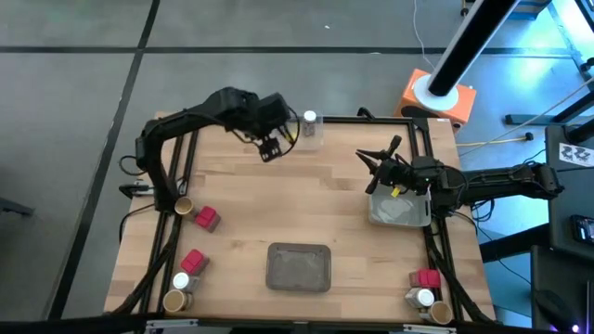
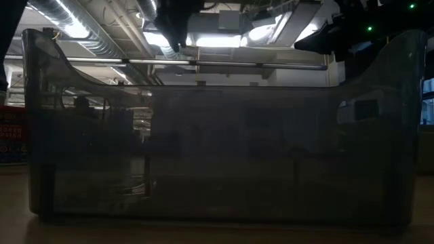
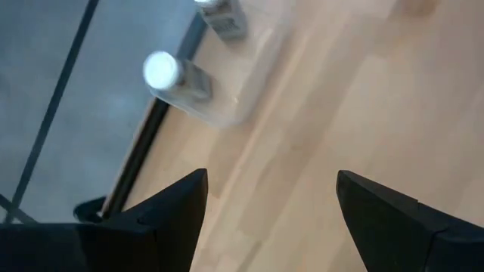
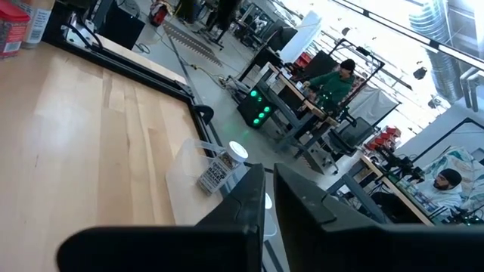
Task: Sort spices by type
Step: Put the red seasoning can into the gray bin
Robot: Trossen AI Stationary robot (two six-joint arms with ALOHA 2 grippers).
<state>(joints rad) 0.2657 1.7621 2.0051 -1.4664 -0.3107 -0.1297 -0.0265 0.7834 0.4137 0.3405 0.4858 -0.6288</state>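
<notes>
From above, the left gripper point(image 1: 270, 148) hangs with jaws apart, holding nothing, near a white-capped jar point(image 1: 310, 119) in a clear tray point(image 1: 312, 136) at the tabletop's point(image 1: 278, 209) far edge. The right gripper point(image 1: 379, 160) has jaws together, above a grey tray point(image 1: 399, 210). Red packs point(image 1: 206, 219) and more jars sit at the near corners. The low view shows only a grey tray wall point(image 2: 217, 156) blocking everything.

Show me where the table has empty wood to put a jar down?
The wide middle, between the clear tray at the far edge and the grey tray near the front, is bare. The left gripper hangs open beside the clear tray. Both front corners are crowded with spices.
</notes>
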